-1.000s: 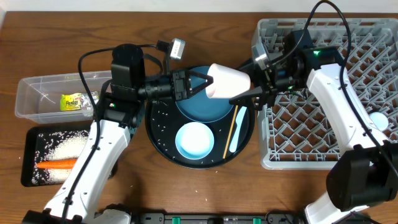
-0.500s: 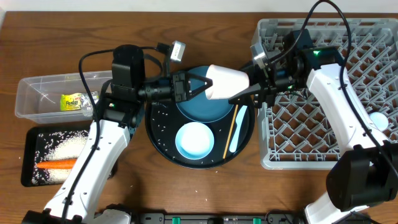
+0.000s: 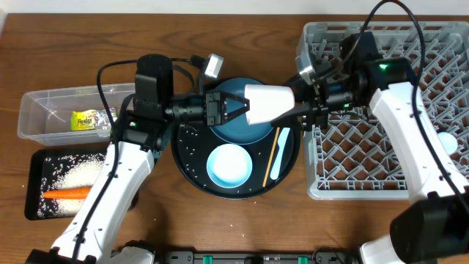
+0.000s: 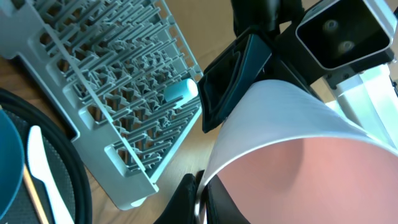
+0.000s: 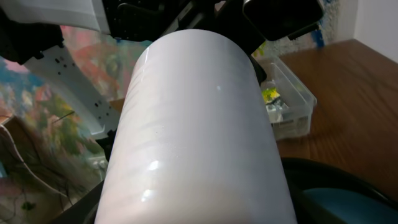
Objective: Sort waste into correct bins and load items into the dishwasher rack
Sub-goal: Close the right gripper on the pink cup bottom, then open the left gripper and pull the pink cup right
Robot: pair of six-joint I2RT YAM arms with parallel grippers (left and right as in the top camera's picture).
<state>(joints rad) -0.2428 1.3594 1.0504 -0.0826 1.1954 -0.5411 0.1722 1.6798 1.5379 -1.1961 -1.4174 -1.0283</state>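
A white cup (image 3: 270, 103) hangs on its side over the dark-blue plate (image 3: 229, 126), held from both ends. My left gripper (image 3: 245, 110) is shut on the cup's rim (image 4: 214, 165), one finger inside and one outside. From the right, my right gripper (image 3: 289, 101) is shut around the cup's body (image 5: 193, 124), which fills the right wrist view. One of its black pads (image 4: 233, 81) lies against the cup's wall. The dishwasher rack (image 3: 381, 154) stands at the right with a pale round item (image 3: 445, 142) in it.
The round black tray (image 3: 189, 150) also carries a light-blue cup (image 3: 230, 165), a pale-blue utensil (image 3: 279, 152) and a chopstick (image 3: 270, 158). At the left, the clear tub (image 3: 44, 110) holds the wrapper (image 3: 86, 119). The black tray (image 3: 35, 183) holds rice (image 3: 73, 171) and a carrot (image 3: 67, 194).
My right gripper's fingers have closed onto the cup's body. The cup has shifted a little down, with my left gripper still on its rim.
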